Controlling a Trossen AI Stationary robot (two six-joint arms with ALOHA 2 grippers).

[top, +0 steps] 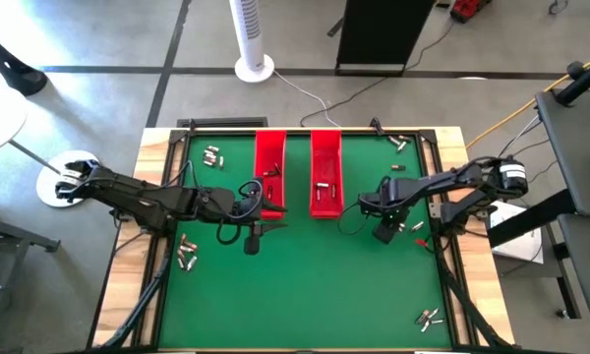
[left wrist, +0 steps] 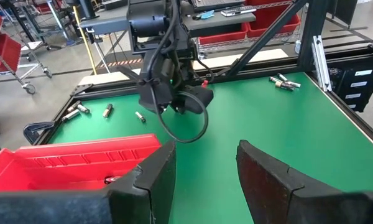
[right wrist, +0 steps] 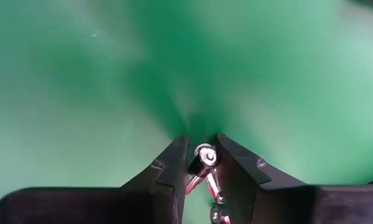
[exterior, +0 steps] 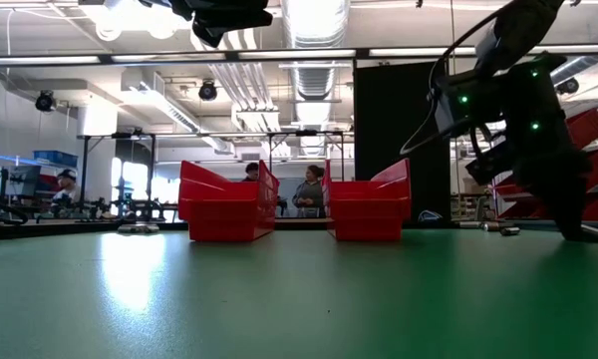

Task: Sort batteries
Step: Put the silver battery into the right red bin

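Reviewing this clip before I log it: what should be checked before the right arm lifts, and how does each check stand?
1. Battery between the right gripper's fingers: ok.
2. Grip fully shut: not yet.
3. Only one battery caught: cannot tell; another lies just beneath.
4. Right red tray has room: ok.
5. Left gripper open, empty, beside the left red tray: ok.

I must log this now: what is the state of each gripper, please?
Left gripper: open, holding nothing, above the left red tray.
Right gripper: closing on a battery on the green mat.
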